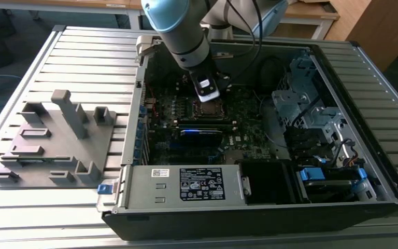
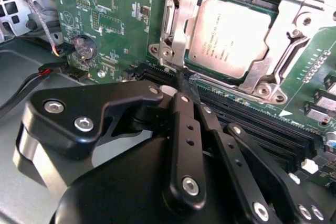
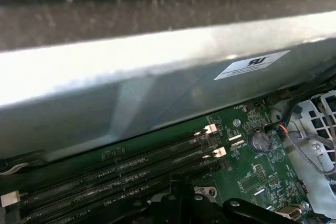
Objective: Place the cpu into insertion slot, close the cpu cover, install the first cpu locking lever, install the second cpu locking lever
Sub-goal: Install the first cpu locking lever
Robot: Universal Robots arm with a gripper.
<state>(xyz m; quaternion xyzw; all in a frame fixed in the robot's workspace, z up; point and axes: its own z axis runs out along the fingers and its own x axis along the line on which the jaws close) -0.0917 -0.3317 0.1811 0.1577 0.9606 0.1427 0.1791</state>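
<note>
- The cpu point(image 2: 233, 32) sat flat in the insertion slot point(image 2: 202, 69) on the green motherboard point(image 2: 113, 19), toward the board's far edge in the exterior view.
- The cpu cover point(image 2: 283, 30) lay down over it, its silvery frame ringing the chip's metal top.
- The second wrist view showed this plainly; in the exterior view the socket point(image 1: 208, 108) was a small dark square, half behind the tool.
- The gripper point(image 2: 185, 80) reached down with its black fingers pressed together, holding nothing; the tip sat at the socket frame's edge nearest the long black memory slots point(image 2: 252, 121), at a thin metal lever end. Contact could not be judged.
- The arm point(image 1: 182, 31) came down steeply from the far side of the open computer case point(image 1: 365, 171), wrist over the socket.
- The first wrist view gave the memory slots point(image 3: 121, 169), a coin cell point(image 3: 259, 141) and the grey power-supply box point(image 3: 157, 72) with a white label.
- Outside the case, a grey fixture block point(image 1: 54, 140) stood on the slatted table point(image 1: 88, 57), near the exterior view's left edge.
</note>
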